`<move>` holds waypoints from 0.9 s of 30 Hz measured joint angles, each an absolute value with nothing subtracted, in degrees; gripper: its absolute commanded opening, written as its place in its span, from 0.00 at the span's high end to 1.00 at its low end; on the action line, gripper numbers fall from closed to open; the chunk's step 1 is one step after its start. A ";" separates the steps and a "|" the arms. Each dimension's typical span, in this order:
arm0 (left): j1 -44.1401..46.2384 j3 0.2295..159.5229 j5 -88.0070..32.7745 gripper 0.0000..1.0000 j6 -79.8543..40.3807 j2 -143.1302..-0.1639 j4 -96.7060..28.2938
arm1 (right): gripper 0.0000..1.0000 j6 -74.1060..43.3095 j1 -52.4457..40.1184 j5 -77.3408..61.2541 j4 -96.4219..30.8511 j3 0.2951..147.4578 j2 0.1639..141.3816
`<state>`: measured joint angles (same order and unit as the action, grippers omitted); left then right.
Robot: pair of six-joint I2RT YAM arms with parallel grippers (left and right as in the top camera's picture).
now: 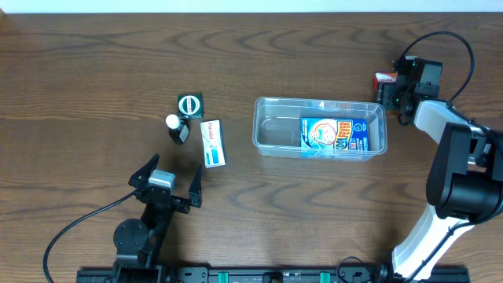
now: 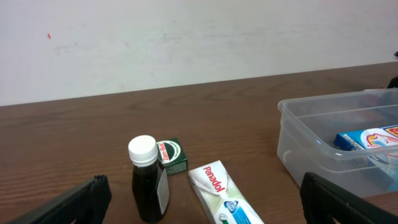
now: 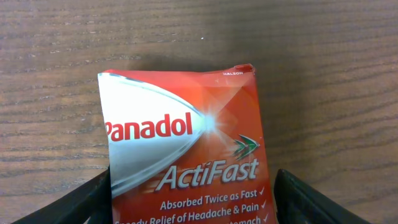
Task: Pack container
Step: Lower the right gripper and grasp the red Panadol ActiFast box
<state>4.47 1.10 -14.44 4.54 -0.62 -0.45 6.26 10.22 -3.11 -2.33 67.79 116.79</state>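
The clear container (image 1: 275,135) stands right of the table's middle and holds a blue box (image 1: 334,135). It also shows at the right of the left wrist view (image 2: 311,118), with the blue box (image 2: 367,140) inside. My right gripper (image 1: 398,85) is beyond the container's far right corner. Its fingers (image 3: 193,208) straddle a red Panadol ActiFast box (image 3: 186,155), also seen from overhead (image 1: 384,78), with a thin gap at the right finger. My left gripper (image 1: 167,182) is open and empty (image 2: 202,199), near a white Panadol box (image 1: 212,142) (image 2: 221,193).
A dark bottle with a white cap (image 1: 177,128) (image 2: 148,186) stands left of the white box. A small green box (image 1: 189,104) (image 2: 172,155) lies just behind the bottle. The right arm's white and black links (image 1: 456,173) run down the right side.
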 measured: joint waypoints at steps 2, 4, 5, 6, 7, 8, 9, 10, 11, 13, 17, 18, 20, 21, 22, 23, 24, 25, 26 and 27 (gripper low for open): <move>4.47 1.10 -14.44 0.02 4.54 -0.62 -0.45 | 0.27 6.24 10.22 -3.09 -2.33 67.79 116.79; 4.47 1.10 -14.44 0.02 4.54 -0.62 -0.45 | 0.28 6.26 10.22 -3.07 -2.33 67.79 116.79; 4.47 1.10 -14.44 0.02 4.56 -0.62 -0.45 | 0.29 6.24 10.22 -3.05 -2.33 67.79 116.79; 4.47 1.10 -14.44 0.02 4.54 -0.62 -0.45 | 0.29 6.24 10.22 -3.05 -2.33 67.79 116.79; 4.47 1.10 -14.44 0.02 4.54 -0.62 -0.45 | 0.29 6.26 10.22 -3.03 -2.35 67.79 116.79; 4.47 1.10 -14.44 0.02 4.54 -0.62 -0.45 | 0.29 6.28 10.22 -3.03 -2.39 67.79 116.79; 4.47 1.10 -14.44 0.02 4.54 -0.62 -0.45 | 0.29 6.35 10.22 -3.01 -2.42 67.79 116.79; 4.47 1.10 -14.44 0.02 4.54 -0.62 -0.45 | 0.29 6.48 10.22 -3.01 -2.50 67.79 116.79; 4.47 1.10 -14.44 0.02 4.54 -0.62 -0.45 | 0.29 6.50 10.24 -2.96 -2.59 67.79 116.79; 4.47 1.10 -14.44 0.02 4.54 -0.62 -0.45 | 0.29 6.52 10.26 -2.55 -3.05 67.79 116.77; 4.47 1.10 -14.44 0.02 4.54 -0.62 -0.45 | 0.30 6.55 10.26 -0.89 -4.51 67.79 116.33; 4.47 1.10 -14.44 0.02 4.54 -0.62 -0.45 | 0.31 6.57 10.26 -0.43 -4.93 67.79 116.16; 4.47 1.10 -14.44 0.02 4.54 -0.62 -0.45 | 0.33 6.68 10.26 0.36 -5.74 67.79 115.74; 4.47 1.10 -14.44 0.02 4.54 -0.62 -0.45 | 0.34 6.72 10.26 0.67 -6.11 67.79 115.50; 4.47 1.10 -14.44 0.02 4.54 -0.62 -0.45 | 0.36 6.79 10.26 1.06 -6.59 67.79 115.22; 4.47 1.10 -14.44 0.02 4.54 -0.62 -0.45 | 0.38 6.90 10.26 1.34 -7.07 67.79 114.93; 4.47 1.10 -14.44 0.02 4.54 -0.62 -0.45 | 0.40 6.98 10.26 1.58 -7.57 67.79 114.63; 4.47 1.10 -14.44 0.02 4.56 -0.62 -0.45 | 0.41 6.98 10.26 1.85 -8.36 67.79 114.17; 4.47 1.10 -14.44 0.02 4.54 -0.62 -0.45 | 0.41 6.90 10.26 2.07 -9.15 67.77 113.54; 4.47 1.10 -14.44 0.02 4.54 -0.62 -0.45 | 0.41 6.94 10.26 2.22 -9.54 67.77 113.03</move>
